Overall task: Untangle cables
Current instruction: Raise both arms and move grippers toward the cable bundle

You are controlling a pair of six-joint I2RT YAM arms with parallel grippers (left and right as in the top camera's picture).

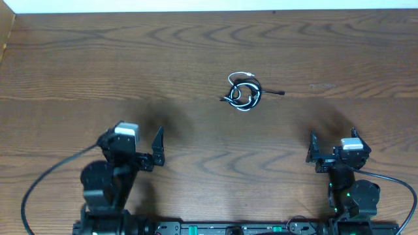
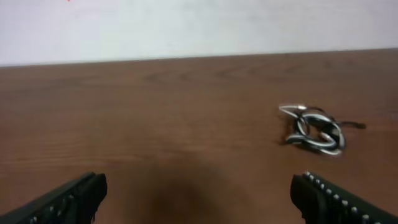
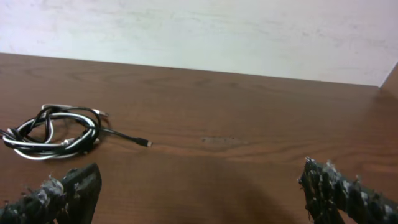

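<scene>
The white and black cables [image 1: 244, 93] lie coiled together in one small knot on the brown table, past the middle. A black plug end sticks out to the right [image 1: 281, 93]. The knot shows in the left wrist view [image 2: 314, 129] at the right and in the right wrist view [image 3: 53, 132] at the left. My left gripper [image 1: 159, 149] is open and empty, near and left of the knot. My right gripper [image 1: 312, 151] is open and empty, near and right of it. Neither touches the cables.
The wooden table [image 1: 130, 65] runs to a white wall at the far edge. A raised wooden edge [image 1: 6, 32] shows at the far left corner. Thick black wires loop from both arm bases at the near edge.
</scene>
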